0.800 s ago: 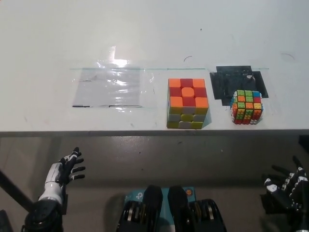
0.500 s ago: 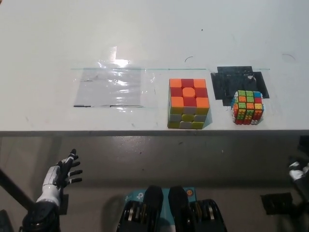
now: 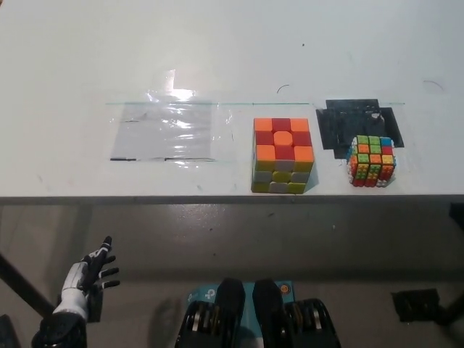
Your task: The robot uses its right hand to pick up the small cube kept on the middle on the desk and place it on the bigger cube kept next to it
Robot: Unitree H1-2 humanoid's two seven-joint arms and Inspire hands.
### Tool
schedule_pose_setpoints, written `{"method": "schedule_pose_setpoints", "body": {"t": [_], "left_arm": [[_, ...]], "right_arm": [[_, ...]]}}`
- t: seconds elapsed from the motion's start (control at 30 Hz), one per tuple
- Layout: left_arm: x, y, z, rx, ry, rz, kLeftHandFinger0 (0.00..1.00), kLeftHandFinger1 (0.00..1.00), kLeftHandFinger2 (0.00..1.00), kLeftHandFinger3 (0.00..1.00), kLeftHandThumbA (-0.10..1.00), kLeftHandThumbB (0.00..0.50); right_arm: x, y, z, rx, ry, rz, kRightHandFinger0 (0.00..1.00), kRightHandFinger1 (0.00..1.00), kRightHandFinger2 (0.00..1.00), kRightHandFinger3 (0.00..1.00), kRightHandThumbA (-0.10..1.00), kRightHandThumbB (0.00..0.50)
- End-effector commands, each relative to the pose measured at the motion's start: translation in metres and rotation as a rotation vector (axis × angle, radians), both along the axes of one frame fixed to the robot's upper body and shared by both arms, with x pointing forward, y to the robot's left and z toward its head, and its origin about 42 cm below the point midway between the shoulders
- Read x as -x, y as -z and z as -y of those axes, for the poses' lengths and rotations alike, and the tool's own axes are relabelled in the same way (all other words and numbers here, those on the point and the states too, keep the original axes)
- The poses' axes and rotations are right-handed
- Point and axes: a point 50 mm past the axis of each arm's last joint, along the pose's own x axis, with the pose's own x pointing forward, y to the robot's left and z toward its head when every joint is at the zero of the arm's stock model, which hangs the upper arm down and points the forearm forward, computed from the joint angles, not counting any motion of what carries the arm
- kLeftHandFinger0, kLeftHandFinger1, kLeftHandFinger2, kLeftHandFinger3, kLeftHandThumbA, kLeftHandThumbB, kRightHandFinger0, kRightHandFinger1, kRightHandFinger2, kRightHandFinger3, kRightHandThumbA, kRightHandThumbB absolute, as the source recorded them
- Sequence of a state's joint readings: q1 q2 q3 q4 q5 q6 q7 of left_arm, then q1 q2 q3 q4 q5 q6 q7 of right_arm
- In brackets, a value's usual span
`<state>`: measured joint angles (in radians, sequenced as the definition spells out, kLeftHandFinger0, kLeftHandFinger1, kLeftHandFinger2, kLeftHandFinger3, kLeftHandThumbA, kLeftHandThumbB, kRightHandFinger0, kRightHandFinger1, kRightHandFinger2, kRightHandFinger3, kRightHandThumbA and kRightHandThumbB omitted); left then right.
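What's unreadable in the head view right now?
- Right hand: out of frame past the right edge, so its state is unknown.
- Small cube: far and underside faces face away from the camera; sticker detail too fine.
- Big cube: rear and side faces hidden by its own body.
- Left hand: low below the desk, fingers spread, palm side unseen.

the right hand lies outside the head view entirely, so its state cannot be read. the left hand (image 3: 93, 267) shows at the lower left below the desk's near edge, its arm cut off by the bottom edge. the desk (image 3: 217, 51) runs out past the top, left and right edges. the small cube (image 3: 370, 161) has stickers too fine to tell apart, and it covers part of the black patch (image 3: 341, 127).
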<state>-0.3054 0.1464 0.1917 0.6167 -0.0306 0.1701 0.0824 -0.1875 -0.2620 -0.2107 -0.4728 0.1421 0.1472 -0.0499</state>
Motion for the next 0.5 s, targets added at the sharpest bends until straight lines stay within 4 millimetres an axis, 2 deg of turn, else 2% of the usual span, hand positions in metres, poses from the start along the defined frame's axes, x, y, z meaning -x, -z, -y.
{"method": "schedule_pose_setpoints", "body": {"t": [0.0, 0.03, 0.07, 0.1, 0.17, 0.2, 0.23, 0.27, 0.4, 0.47], "left_arm": [[-0.007, -0.012, -0.011, -0.040, -0.011, 0.029, 0.68, 0.74, 0.79, 0.79, 0.77, 0.000], [-0.008, -0.013, -0.010, -0.041, -0.007, 0.030, 0.69, 0.75, 0.80, 0.78, 0.78, 0.000], [-0.008, -0.013, -0.011, -0.036, -0.009, 0.030, 0.69, 0.75, 0.80, 0.78, 0.78, 0.000], [-0.008, -0.013, -0.011, -0.035, -0.008, 0.031, 0.70, 0.75, 0.80, 0.78, 0.78, 0.000], [-0.009, -0.013, -0.010, -0.033, -0.014, 0.032, 0.69, 0.74, 0.77, 0.75, 0.77, 0.002], [-0.009, -0.013, -0.010, -0.032, -0.018, 0.029, 0.68, 0.73, 0.76, 0.74, 0.77, 0.004], [-0.009, -0.013, -0.010, -0.032, -0.018, 0.030, 0.68, 0.73, 0.76, 0.75, 0.77, 0.010], [-0.009, -0.013, -0.010, -0.034, -0.019, 0.029, 0.68, 0.73, 0.75, 0.75, 0.77, 0.014], [-0.010, -0.013, -0.011, -0.042, -0.012, 0.024, 0.69, 0.74, 0.77, 0.77, 0.79, 0.006], [-0.011, -0.015, -0.010, -0.043, -0.009, 0.028, 0.68, 0.73, 0.76, 0.76, 0.79, 0.000]], "right_arm": [[-0.017, -0.016, -0.011, 0.086, -0.079, 0.006, 0.57, 0.69, 0.82, 1.00, 0.75, 0.175], [-0.022, -0.017, -0.013, 0.121, -0.078, 0.002, 0.60, 0.75, 0.86, 1.00, 0.79, 0.183], [-0.031, -0.019, -0.017, 0.184, -0.087, -0.016, 0.68, 0.89, 0.99, 1.00, 0.87, 0.236], [-0.035, -0.019, -0.018, 0.209, -0.088, -0.023, 0.72, 0.96, 1.00, 1.00, 0.91, 0.252], [-0.046, -0.021, -0.022, 0.279, -0.109, -0.067, 1.00, 1.00, 1.00, 1.00, 0.98, 0.351], [-0.052, -0.022, -0.025, 0.315, -0.116, -0.084, 1.00, 1.00, 1.00, 1.00, 1.00, 0.387], [-0.057, -0.022, -0.026, 0.340, -0.128, -0.098, 1.00, 1.00, 1.00, 1.00, 1.00, 0.456], [-0.067, -0.022, -0.030, 0.395, -0.147, -0.121, 1.00, 1.00, 1.00, 1.00, 1.00, 0.495], [-0.085, -0.016, -0.038, 0.474, -0.171, -0.159, 1.00, 1.00, 1.00, 1.00, 1.00, 0.500], [-0.102, -0.011, -0.045, 0.506, -0.189, -0.180, 1.00, 1.00, 1.00, 1.00, 1.00, 0.500]]}}
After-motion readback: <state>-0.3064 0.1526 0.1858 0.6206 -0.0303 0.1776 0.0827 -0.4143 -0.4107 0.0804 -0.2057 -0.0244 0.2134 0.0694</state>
